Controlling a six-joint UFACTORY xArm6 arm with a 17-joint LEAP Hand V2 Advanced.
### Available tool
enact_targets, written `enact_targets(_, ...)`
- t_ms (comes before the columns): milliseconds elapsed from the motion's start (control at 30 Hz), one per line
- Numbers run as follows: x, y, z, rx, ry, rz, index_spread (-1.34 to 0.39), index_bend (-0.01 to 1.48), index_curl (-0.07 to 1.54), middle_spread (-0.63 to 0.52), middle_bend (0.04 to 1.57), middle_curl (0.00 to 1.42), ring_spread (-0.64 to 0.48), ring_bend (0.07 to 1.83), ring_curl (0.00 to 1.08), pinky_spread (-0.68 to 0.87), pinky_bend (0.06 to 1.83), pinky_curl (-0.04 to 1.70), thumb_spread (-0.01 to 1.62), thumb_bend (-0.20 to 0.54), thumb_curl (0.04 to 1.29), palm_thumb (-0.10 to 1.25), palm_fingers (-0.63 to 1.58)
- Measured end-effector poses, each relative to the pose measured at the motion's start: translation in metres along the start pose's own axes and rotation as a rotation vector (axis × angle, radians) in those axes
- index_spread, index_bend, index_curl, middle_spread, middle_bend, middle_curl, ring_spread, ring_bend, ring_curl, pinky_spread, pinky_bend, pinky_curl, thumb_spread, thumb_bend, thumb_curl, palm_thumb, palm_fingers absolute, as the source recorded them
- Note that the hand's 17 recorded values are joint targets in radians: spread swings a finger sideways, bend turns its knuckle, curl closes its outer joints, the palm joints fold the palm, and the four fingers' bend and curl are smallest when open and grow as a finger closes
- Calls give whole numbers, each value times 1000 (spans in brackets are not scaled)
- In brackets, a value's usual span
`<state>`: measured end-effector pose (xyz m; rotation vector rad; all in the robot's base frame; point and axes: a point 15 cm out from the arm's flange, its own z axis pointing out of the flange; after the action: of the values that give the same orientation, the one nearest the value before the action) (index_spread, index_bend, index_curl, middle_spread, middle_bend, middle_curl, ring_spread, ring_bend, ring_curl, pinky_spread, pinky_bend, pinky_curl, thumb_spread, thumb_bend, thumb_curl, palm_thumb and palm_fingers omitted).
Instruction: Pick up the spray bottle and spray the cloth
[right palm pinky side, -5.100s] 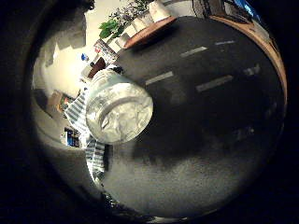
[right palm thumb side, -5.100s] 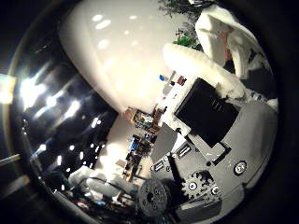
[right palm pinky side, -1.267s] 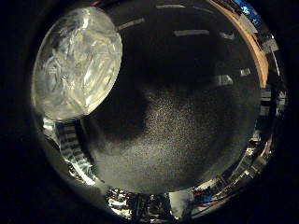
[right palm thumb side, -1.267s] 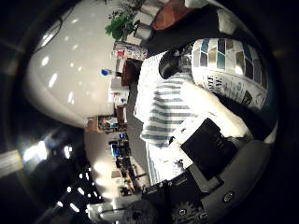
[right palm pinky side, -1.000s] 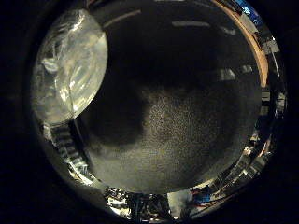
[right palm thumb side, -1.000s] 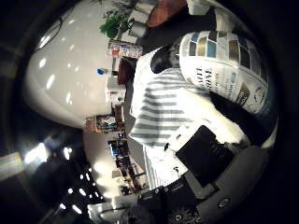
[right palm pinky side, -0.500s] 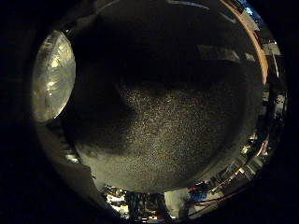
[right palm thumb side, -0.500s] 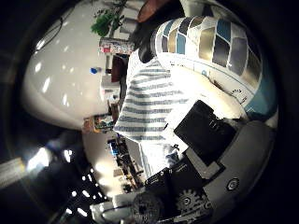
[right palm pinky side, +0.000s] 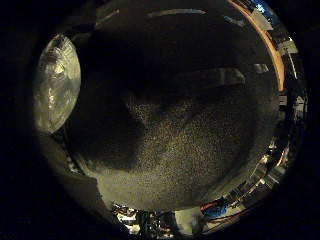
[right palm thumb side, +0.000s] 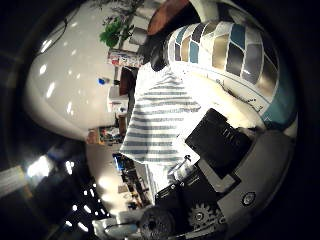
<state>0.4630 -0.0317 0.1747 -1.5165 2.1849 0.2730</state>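
Observation:
In the thumb side palm view the spray bottle (right palm thumb side: 232, 52) fills much of the picture, so it is close to the palm. It has a label of small coloured tiles and a white part below. The cloth (right palm thumb side: 160, 115), white with grey stripes, lies on the dark table right beside the bottle. My right hand (right palm thumb side: 228, 165) shows as black and white parts with gears, just next to the bottle. In the little finger side palm view the bottle's clear shiny bottom shows above the dark table (right palm pinky side: 175, 130).
A wooden edge (right palm pinky side: 268, 45) runs along the far side of the table. Beyond the cloth are a green plant (right palm thumb side: 112, 35), small boxes (right palm thumb side: 125, 62) and room clutter under a pale ceiling with lights.
The hand's cameras have moved closer to the bottle: its label now fills more of the thumb side view. In the little finger side view the bottle's clear bottom has slid to the picture's rim.

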Motion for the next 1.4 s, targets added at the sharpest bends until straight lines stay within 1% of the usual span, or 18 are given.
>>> enact_targets(200,4,-3,-10,21,-2,0,-437,746,969,-234,1083,897,-229,1348,650,-244,1270,696,903,-19,598,1007,1041)
enact_targets(433,1,-6,-20,45,-6,-18,-410,802,1000,-226,1110,926,-234,1355,686,-245,1229,799,936,-18,613,1008,1031)
enact_targets(667,-7,-10,-33,69,-12,-33,-400,819,1007,-224,1118,939,-238,1358,708,-249,1197,889,959,-17,620,1020,1023)
enact_targets(1067,-24,-20,-64,139,-41,-55,-368,908,1007,-233,1129,974,-240,1352,756,-246,1138,1053,996,-14,630,1041,1024)
enact_targets(1400,-49,-18,-82,143,-103,-69,-338,958,986,-240,1136,1001,-245,1348,801,-257,1092,1173,1005,-13,642,1054,1002)
